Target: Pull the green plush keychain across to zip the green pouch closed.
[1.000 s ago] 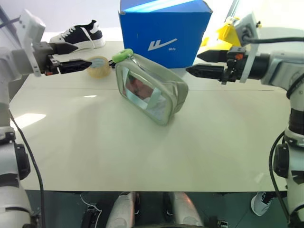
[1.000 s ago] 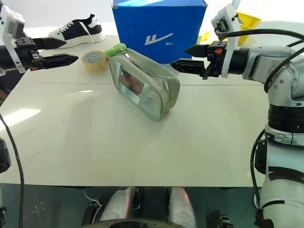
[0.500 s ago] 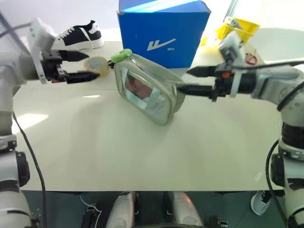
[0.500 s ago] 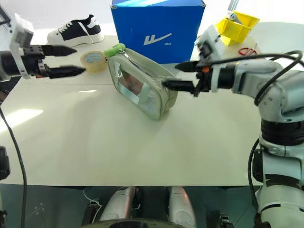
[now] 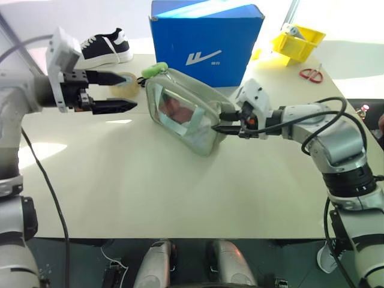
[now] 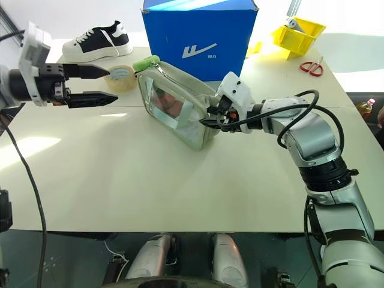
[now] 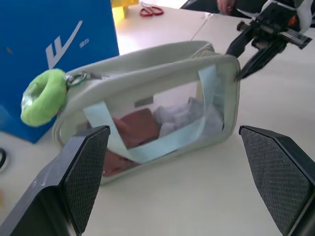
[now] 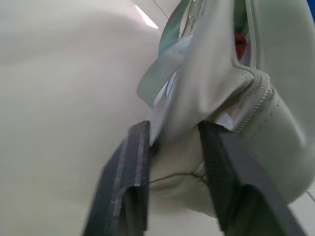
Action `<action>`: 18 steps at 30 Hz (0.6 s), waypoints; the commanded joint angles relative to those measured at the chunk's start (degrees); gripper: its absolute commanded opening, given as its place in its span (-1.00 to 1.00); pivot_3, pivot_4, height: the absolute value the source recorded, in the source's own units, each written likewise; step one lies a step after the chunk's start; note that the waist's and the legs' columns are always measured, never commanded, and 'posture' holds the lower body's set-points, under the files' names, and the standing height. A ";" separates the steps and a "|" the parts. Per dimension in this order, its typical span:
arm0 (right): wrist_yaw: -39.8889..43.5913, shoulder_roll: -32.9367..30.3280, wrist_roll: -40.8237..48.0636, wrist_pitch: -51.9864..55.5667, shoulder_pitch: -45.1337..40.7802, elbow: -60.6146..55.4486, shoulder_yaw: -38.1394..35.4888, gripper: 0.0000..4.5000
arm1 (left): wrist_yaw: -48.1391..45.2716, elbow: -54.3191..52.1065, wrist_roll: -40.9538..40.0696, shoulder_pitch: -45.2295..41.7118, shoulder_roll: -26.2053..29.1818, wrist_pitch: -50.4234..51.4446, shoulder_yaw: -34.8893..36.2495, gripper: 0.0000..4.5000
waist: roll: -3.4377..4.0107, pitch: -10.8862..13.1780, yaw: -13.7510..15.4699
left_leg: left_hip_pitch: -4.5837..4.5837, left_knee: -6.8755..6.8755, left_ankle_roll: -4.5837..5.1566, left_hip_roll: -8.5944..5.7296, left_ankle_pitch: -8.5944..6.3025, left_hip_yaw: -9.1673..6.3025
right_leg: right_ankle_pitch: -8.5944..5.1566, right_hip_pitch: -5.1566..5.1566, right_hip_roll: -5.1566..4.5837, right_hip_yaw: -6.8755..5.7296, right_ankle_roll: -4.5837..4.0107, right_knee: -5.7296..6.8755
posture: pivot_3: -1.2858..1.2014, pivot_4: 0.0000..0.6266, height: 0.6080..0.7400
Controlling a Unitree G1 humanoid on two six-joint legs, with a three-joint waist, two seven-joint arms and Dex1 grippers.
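1. Right fingers (image 8: 172,162) pinch the pouch's (image 5: 186,111) near end on the counter (image 5: 150,180).
2. Left fingers (image 5: 111,90), spread wide, hover just beside the keychain (image 5: 154,69) at the pouch's far end, nearest to it.

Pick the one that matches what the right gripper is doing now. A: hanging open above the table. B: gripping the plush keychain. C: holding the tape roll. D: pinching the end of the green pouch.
D: the right gripper has its black fingers closed on the end of the green pouch, opposite the end where the green plush keychain sits.
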 commanded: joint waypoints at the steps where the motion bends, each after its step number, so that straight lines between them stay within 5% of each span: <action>1: 1.47 -3.33 -7.11 -10.17 -2.44 3.70 0.07 -0.99 | 0.36 -1.00 -0.01 -0.15 1.17 -1.53 1.75 1.00 | 0.00 0.00 0.12 | 0.00 0.03 0.03 -0.01 0.00 0.00 | 0.00 0.02 0.00 0.00 0.00 0.00 | 0.03 -0.52 1.00; 6: 2.45 -6.85 -15.78 -23.68 -5.73 14.76 0.67 -0.99 | 0.89 -1.14 0.11 0.69 0.84 -2.26 1.76 1.00 | 0.00 0.00 0.02 | 0.00 0.09 0.15 -0.04 -0.03 0.07 | 0.00 0.05 -0.01 0.00 0.03 -0.02 | 0.03 -0.52 1.00; 15: 3.99 -1.57 -16.75 -25.56 -6.95 24.19 -0.15 -0.99 | 1.67 -0.82 0.34 -0.47 -0.54 -2.75 0.58 1.00 | -0.01 0.00 -0.32 | 0.01 0.09 0.14 0.02 -0.02 0.10 | 0.05 0.04 0.06 0.01 0.18 0.04 | 0.03 -0.52 1.00; 18: 5.94 -2.24 -16.88 -25.13 -6.27 24.65 -0.85 -0.53 | 1.77 -1.83 0.08 0.31 -0.31 -2.20 0.88 1.00 | -0.01 0.01 -0.28 | 0.03 0.09 0.14 0.02 -0.01 0.10 | 0.06 0.05 0.06 0.01 0.19 0.06 | 0.03 -0.52 1.00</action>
